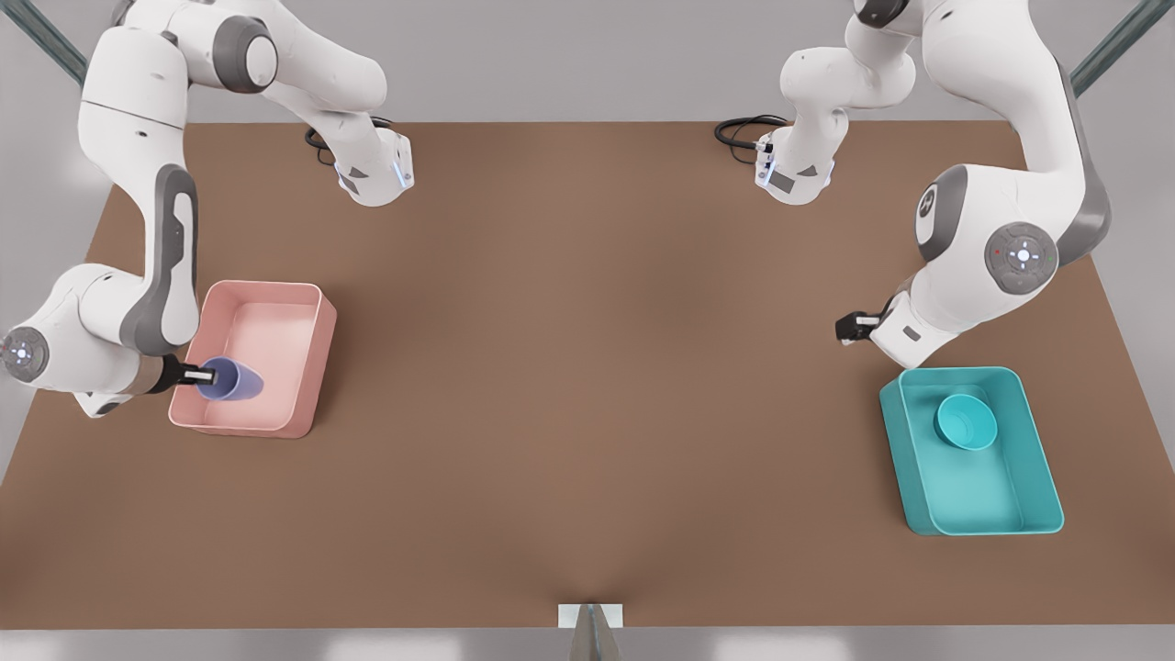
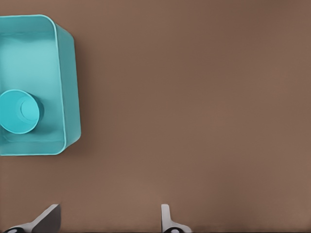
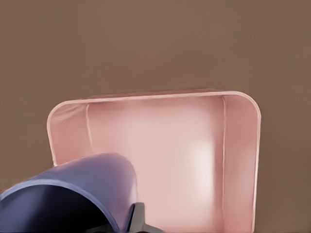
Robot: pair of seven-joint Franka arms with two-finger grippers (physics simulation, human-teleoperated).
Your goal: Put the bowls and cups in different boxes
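A brown table (image 1: 587, 367) fills the front view, with a pale pink box (image 1: 266, 317) at its left and a teal box (image 1: 996, 500) at its lower right. The teal bowl (image 1: 966, 422) sits inside the teal box, just below the left gripper (image 1: 849, 328), whose fingers (image 2: 166, 216) are spread wide and hold nothing. At the left edge, the right gripper (image 1: 204, 375) is clamped on the rim of the lavender-blue cup (image 1: 234, 380), which lies tilted on its side over the pink box's lower left part.

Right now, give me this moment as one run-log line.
right gripper: shut on cup, over pink box | left gripper: open, beside teal box | bowl: in teal box
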